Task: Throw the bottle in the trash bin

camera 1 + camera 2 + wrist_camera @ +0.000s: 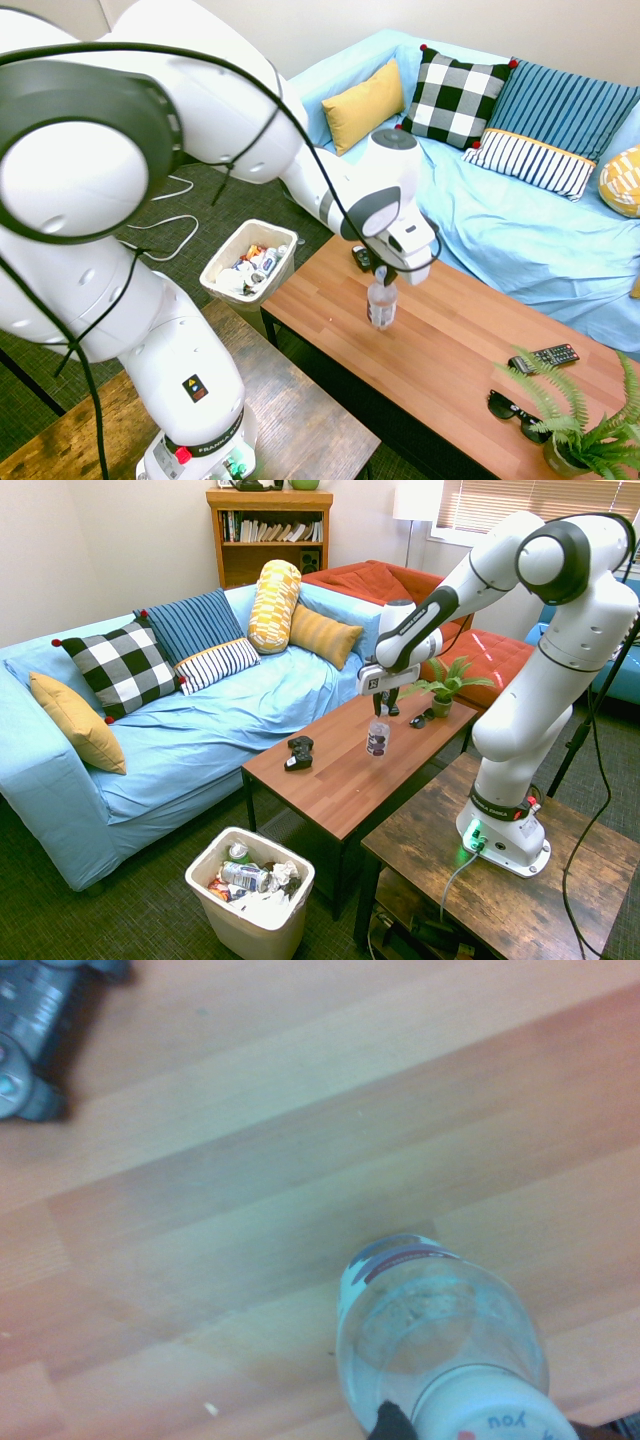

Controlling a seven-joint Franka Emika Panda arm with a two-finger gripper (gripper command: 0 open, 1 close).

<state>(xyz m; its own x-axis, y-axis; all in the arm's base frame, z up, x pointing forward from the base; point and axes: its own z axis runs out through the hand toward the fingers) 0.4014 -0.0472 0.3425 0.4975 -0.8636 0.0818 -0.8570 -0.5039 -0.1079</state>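
The wooden surface [335,765] lies beneath the end effector [383,708], which pinches the bottle [377,738] near its cap. Held upright above the wood, the bottle is clear plastic, with a white cap [492,1408] and a printed label.

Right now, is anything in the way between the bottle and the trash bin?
Nothing visible stands between the bottle in the jaws and the trash bin; the game controller lies off toward the blue sofa.

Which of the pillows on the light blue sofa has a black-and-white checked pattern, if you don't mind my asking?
The square pillow beside the plain yellow one; it alone is checked black and white, with red corner pom-poms.
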